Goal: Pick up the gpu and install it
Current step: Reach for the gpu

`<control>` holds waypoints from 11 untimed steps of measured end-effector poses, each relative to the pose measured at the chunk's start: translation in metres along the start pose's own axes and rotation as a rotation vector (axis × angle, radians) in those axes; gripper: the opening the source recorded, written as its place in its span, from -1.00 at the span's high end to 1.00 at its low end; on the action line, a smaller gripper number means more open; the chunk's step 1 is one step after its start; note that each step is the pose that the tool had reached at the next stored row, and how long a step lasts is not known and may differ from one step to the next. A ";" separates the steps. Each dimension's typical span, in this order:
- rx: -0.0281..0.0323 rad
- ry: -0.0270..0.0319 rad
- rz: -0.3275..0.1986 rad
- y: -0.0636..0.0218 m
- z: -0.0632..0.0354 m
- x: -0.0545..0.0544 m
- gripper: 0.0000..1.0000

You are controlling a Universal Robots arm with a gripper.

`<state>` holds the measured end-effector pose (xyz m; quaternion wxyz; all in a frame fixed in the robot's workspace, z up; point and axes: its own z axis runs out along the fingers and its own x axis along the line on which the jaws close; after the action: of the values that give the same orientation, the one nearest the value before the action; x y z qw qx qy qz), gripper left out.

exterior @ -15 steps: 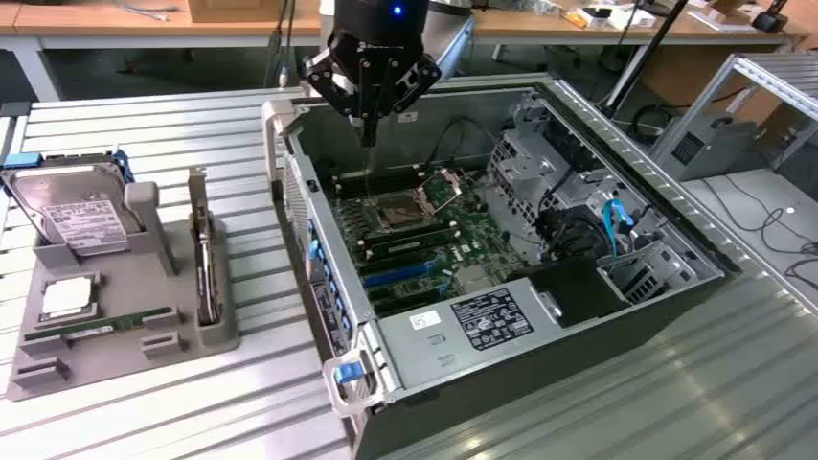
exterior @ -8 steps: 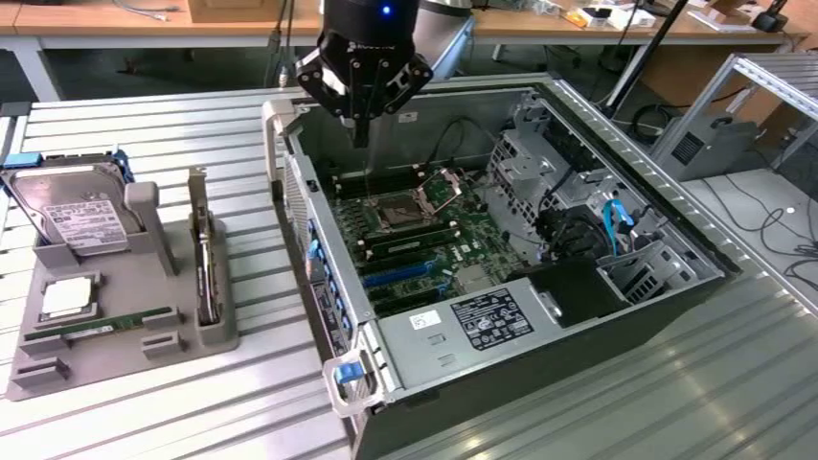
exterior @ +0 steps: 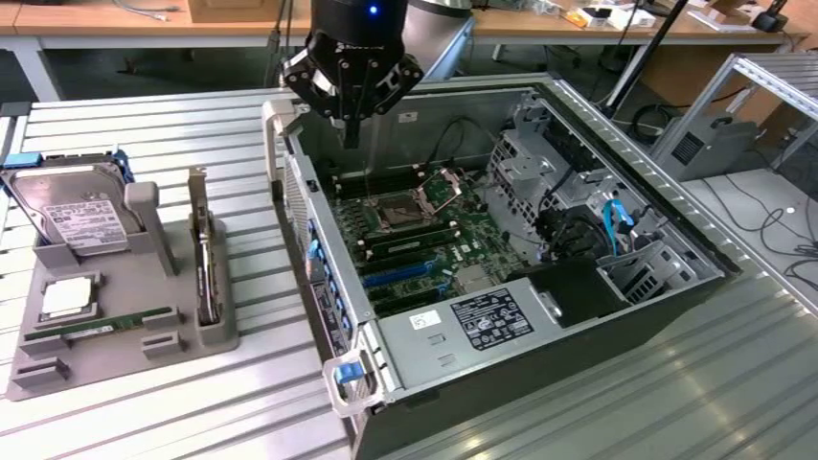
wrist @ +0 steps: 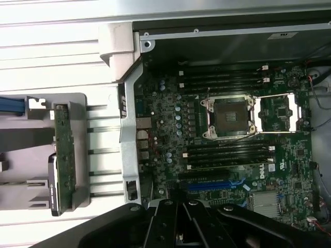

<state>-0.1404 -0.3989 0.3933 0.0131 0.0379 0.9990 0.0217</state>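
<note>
Setting: ribbed bright-metal table [exterior: 614,402], with wooden benches [exterior: 230,11] behind it.

The gpu [exterior: 202,259] [wrist: 64,150], a thin flat dark card with a narrow silver bracket at one end, is seen standing on its long edge in a slot of a grey moulded plastic holder [exterior: 192,335]. It is well apart from the tool, lower than it and outside the computer case, untouched.

In the same holder, on the side of the gpu away from the tool, a silver hard drive with a white label [exterior: 77,216] is propped upright. A slim green memory stick [exterior: 109,326] stands on its long edge nearer the holder's front edge.

The black gripper [exterior: 352,134] [wrist: 183,227] is held above the open grey tower case [exterior: 422,379], near the case wall on the holder's side. Its fingers are pressed together and nothing is held between them.

Directly below and ahead of the tool the green motherboard [exterior: 422,230] [wrist: 170,129] is exposed, with an opened metal-framed processor socket [exterior: 412,206] [wrist: 227,116] flanked by rows of black memory slots. No contact between the tool and the board is observed.
</note>
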 end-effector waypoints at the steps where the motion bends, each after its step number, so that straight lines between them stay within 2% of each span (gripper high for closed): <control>1: 0.0000 0.0001 0.000 -0.0001 0.0000 0.001 0.79; 11: 0.0000 0.0000 0.000 -0.0006 -0.0002 0.007 0.79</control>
<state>-0.1479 -0.3989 0.3933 0.0131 0.0379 0.9990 0.0217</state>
